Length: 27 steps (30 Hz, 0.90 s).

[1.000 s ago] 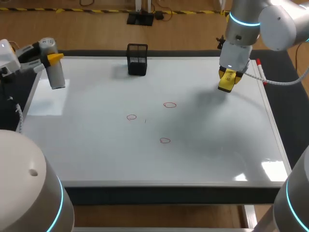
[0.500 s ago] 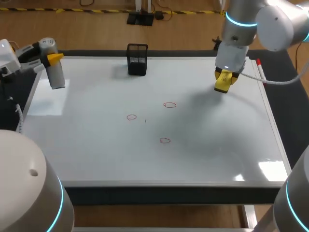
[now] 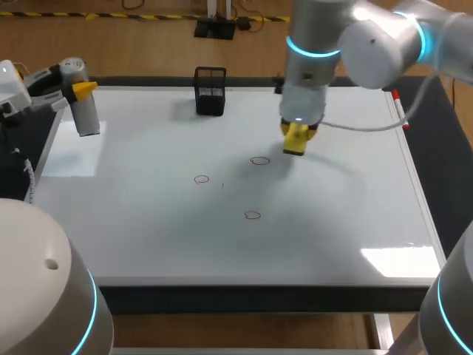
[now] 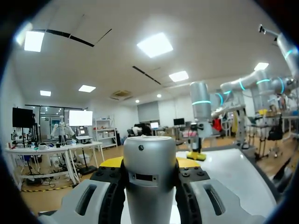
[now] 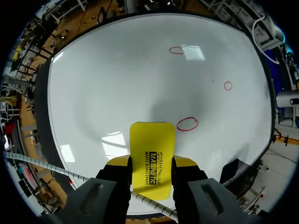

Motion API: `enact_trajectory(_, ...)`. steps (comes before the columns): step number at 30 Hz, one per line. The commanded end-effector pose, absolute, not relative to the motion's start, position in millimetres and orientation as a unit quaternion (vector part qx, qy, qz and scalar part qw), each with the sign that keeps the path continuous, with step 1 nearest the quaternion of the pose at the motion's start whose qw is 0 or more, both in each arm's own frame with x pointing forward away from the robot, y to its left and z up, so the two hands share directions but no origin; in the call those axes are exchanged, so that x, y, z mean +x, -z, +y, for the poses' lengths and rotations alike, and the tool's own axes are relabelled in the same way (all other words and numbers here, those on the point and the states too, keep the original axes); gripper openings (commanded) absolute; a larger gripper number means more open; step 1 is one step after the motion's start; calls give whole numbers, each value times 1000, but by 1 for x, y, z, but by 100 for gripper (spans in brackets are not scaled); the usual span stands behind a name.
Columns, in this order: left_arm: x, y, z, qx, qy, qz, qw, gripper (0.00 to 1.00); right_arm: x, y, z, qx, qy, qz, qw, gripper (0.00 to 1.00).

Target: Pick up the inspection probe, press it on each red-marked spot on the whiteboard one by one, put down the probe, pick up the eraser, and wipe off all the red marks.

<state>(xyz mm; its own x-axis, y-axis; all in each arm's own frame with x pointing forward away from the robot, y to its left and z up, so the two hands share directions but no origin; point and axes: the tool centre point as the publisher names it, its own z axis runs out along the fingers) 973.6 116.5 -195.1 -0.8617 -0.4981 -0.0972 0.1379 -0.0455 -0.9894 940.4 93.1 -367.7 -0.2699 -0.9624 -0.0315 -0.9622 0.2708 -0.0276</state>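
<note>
Obstacle: mesh holder [image 3: 210, 92], whiteboard [image 3: 148, 237] far edge

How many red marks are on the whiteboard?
3 red marks: one beside the eraser, one farther left, one nearer the front edge. None appears hidden.

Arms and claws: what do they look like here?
The right arm and left arm are glossy light-grey rounded tubes with glowing cyan rings. The right claw and left claw are grey-and-black with yellow tips. A white cable trails from the right wrist.
</note>
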Motion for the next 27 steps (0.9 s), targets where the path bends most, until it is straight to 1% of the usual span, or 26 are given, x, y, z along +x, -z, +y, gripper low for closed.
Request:
enact_trajectory(1,973,194,116,-138,709,654,225,0,929,368,124,-621,22,783,10,0)
enact_trajectory(8,973,194,116,-138,709,654,225,0,903,374,181,-661,47,749,6,0)
enact_trajectory(16,973,194,116,-138,709,654,225,0,876,376,234,-699,37,714,16,0)
enact_trajectory(27,973,194,116,-138,709,654,225,0,873,382,292,-723,15,690,18,0)
